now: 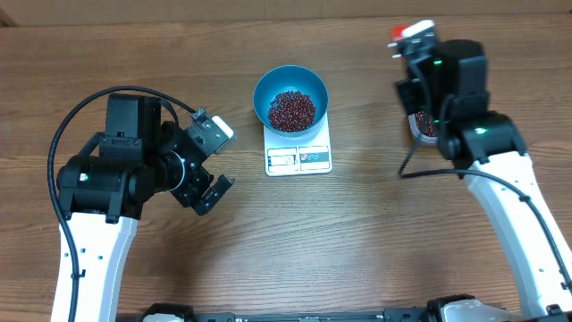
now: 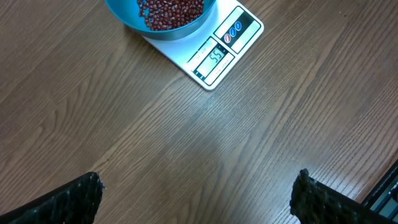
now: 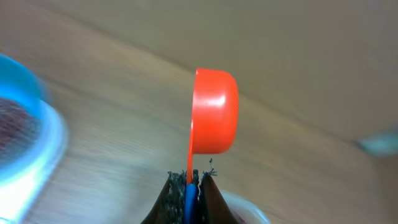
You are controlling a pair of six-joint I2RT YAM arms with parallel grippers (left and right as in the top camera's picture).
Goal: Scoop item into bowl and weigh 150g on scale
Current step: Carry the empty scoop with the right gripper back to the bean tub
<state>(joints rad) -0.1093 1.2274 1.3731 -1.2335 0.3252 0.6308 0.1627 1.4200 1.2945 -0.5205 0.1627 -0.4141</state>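
Clamping red scoop [image 3: 214,112], right claw [image 3: 188,180], left claw [image 2: 196,196] agape

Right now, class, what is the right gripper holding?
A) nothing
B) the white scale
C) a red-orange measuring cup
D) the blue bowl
C: in the right wrist view, the right gripper is shut on the handle of the red-orange measuring cup.

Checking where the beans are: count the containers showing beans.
2. The blue bowl on the scale, mid-table, and a tub at right, mostly hidden under the right arm. The red scoop in the right gripper shows only its back, so its contents may be hidden.
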